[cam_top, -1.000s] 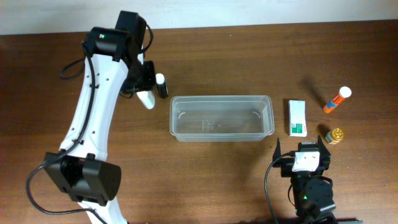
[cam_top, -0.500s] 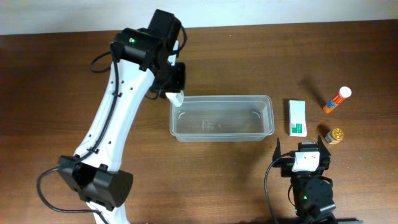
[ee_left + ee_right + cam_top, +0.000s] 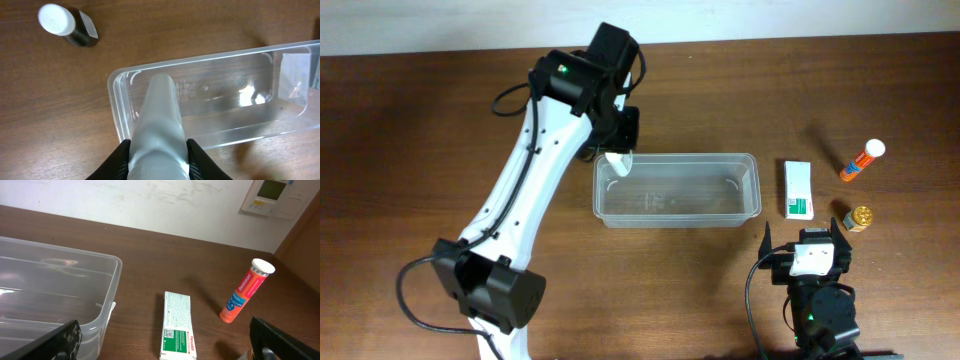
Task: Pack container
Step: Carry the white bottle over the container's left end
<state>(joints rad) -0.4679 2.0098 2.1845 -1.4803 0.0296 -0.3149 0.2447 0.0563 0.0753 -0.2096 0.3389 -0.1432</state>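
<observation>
The container [image 3: 752, 192] is a clear shallow plastic tub in the middle of the table, and nothing lies in it. It also shows in the left wrist view [image 3: 210, 57] and the right wrist view [image 3: 102, 277]. My left gripper [image 3: 619, 152] is shut on a white bottle [image 3: 159, 125] and holds it tilted over the tub's left end [image 3: 618, 164]. My right gripper [image 3: 804, 238] is open and empty, low near the table's front edge, right of the tub. In the right wrist view its fingers [image 3: 167, 347] frame the box.
A dark bottle with a white cap [image 3: 67, 27] stands on the table beyond the tub's left end. A white-and-green box [image 3: 798, 189] [image 3: 177, 325] lies right of the tub. An orange tube [image 3: 862, 160] [image 3: 246, 291] and a small gold-lidded jar [image 3: 860, 217] are further right.
My left arm has swung right with the white bottle, from beside the dark bottle to over the tub's left end. The right arm has not moved.
</observation>
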